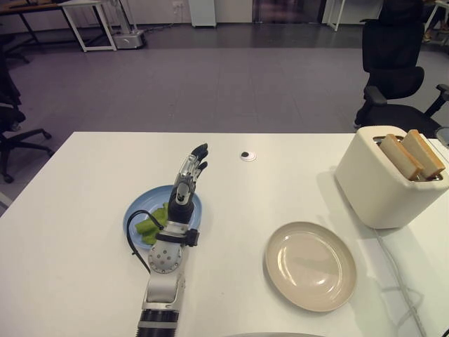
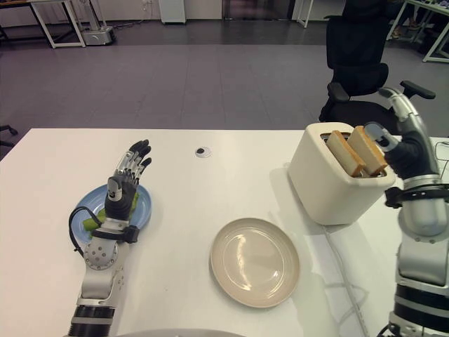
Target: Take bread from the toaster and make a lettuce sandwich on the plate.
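Bread (image 1: 412,156) sitting in toaster (image 1: 382,186), lettuce (image 1: 149,228) lying on blue plate (image 1: 144,207).
2 browned slices sticking up, tilted, from cream toaster at table's rt; round beige plate (image 1: 310,265) lying front-centre; green lettuce at left.

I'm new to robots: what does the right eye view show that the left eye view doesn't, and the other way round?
The right eye view adds the robot's right hand, raised right beside the bread in the toaster. The left eye view adds most of a black office chair at its left edge. Shared: the left hand open over the blue plate of lettuce, the empty beige plate, the white table.
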{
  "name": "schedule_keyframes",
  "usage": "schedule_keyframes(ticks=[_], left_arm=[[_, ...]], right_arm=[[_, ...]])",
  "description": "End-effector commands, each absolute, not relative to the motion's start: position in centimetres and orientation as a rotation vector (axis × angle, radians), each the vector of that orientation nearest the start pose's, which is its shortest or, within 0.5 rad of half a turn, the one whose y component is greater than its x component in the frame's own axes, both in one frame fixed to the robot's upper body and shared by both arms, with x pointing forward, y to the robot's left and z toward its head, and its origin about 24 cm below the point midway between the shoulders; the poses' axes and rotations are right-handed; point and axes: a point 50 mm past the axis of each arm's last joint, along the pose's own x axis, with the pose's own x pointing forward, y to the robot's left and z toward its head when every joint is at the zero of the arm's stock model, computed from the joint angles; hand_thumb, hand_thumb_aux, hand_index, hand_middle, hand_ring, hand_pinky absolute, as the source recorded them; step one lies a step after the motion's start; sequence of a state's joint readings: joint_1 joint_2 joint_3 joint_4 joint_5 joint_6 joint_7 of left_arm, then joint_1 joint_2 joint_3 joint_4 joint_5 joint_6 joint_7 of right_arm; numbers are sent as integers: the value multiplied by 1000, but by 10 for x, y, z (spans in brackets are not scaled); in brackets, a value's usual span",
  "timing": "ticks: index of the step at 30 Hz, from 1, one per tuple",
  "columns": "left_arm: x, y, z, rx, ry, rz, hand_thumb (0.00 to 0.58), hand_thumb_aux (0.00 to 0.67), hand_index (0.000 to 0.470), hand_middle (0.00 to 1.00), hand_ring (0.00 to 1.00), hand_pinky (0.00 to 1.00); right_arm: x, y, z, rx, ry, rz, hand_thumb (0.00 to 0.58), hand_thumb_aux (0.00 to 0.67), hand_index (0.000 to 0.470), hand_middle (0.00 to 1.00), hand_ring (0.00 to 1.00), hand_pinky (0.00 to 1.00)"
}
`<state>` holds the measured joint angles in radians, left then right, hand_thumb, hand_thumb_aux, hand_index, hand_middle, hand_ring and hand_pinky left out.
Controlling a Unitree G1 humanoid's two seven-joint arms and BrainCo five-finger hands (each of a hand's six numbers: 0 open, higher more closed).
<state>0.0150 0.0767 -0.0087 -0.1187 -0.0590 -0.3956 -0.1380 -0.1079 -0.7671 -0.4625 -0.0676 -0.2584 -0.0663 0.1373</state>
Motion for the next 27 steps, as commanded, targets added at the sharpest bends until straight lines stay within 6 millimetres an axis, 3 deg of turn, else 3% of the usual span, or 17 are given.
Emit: schedule_keyframes(ticks=[1, 5, 6, 7, 9, 11, 16, 22, 27], left_arm=[[238, 153, 101, 52, -486, -148, 0, 0, 0, 0, 0, 0], [238, 155, 101, 56, -486, -146, 0, 0, 0, 0, 0, 0], [237, 156, 102, 57, -486, -146, 0, 0, 0, 0, 0, 0], [237, 157, 102, 58, -486, -144, 0, 0, 0, 0, 0, 0], [236, 158, 102, 61, -485, -140, 0, 0, 0, 0, 0, 0], [236, 158, 102, 61, -485, -139, 0, 0, 0, 0, 0, 0], [236, 158, 102, 62, -485, -137, 0, 0, 0, 0, 0, 0], [236, 158, 102, 61, -486, -138, 0, 0, 0, 0, 0, 0], [236, 159, 102, 61, -487, -134, 0, 0, 0, 0, 0, 0]], right_arm=[[241, -367, 202, -1093, -148, -396, 0, 0, 0, 0, 0, 0], [250, -385, 174, -1084, -33, -397, 18, 11, 7, 0, 0, 0], [252, -386, 169, -1081, -19, -392, 79, 47, 33, 0, 0, 0], [254, -388, 166, -1081, -7, -390, 190, 121, 85, 0, 0, 0], [258, -391, 159, -1080, 16, -386, 316, 218, 153, 0, 0, 0], [262, -392, 154, -1080, 33, -380, 371, 268, 188, 0, 0, 0], [268, -397, 142, -1068, 69, -378, 420, 318, 223, 0, 0, 0], [274, -390, 134, -1066, 64, -340, 379, 276, 194, 0, 0, 0], [278, -384, 126, -1057, 74, -316, 392, 289, 203, 0, 0, 0]])
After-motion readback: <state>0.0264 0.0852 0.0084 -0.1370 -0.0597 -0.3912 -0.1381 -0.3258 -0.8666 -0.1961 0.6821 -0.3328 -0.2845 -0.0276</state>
